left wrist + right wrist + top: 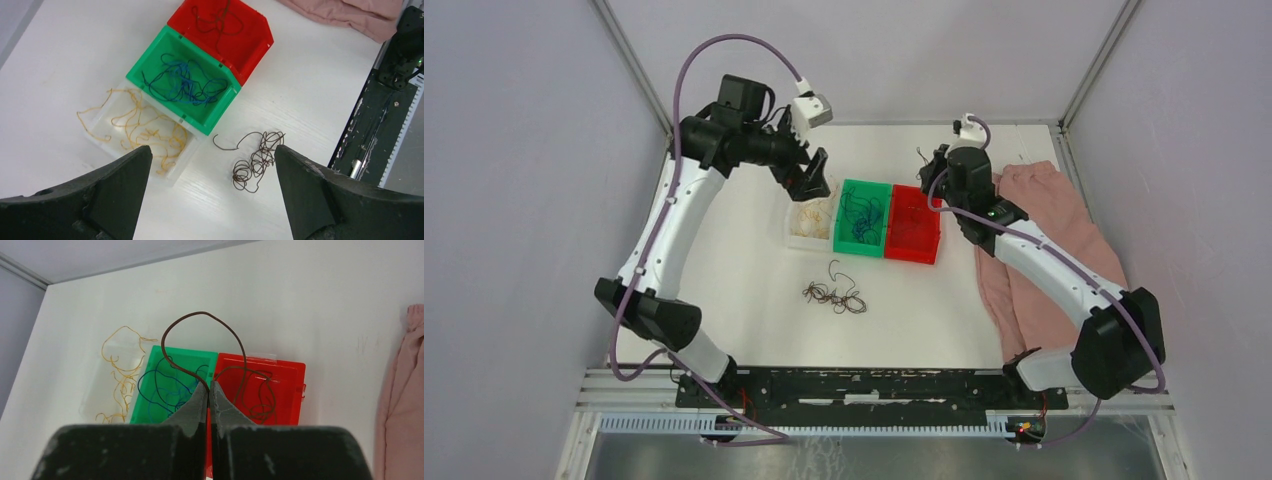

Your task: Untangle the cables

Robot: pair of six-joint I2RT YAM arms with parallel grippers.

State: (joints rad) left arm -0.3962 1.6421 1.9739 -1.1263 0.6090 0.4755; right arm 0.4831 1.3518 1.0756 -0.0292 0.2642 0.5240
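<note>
The left fingers are standing wide apart, gripping nothing, and are hovering above the white counter. Just beyond their tips, in the gap between them, a loose tangle of brown cables is lying on the counter. Just past that, off one fingertip, a clear bin is holding the yellow-tan cables, some of which are spilling over its rim. Touching its far side, a green bin is holding the blue cables. Beyond that, a red bin is sitting against the green one, with brown strands curling inside it. Farthest out, a pink cloth is lying at the counter's edge.

The right fingers are pressing together and pinching a dark brown cable at their very tips. The cable is arching up and away from them in an open loop. Beneath and beyond the tips, the green and red bins are meeting side by side. The clear bin is sitting further off to one side, and the pink cloth is lying well apart on the other.
</note>
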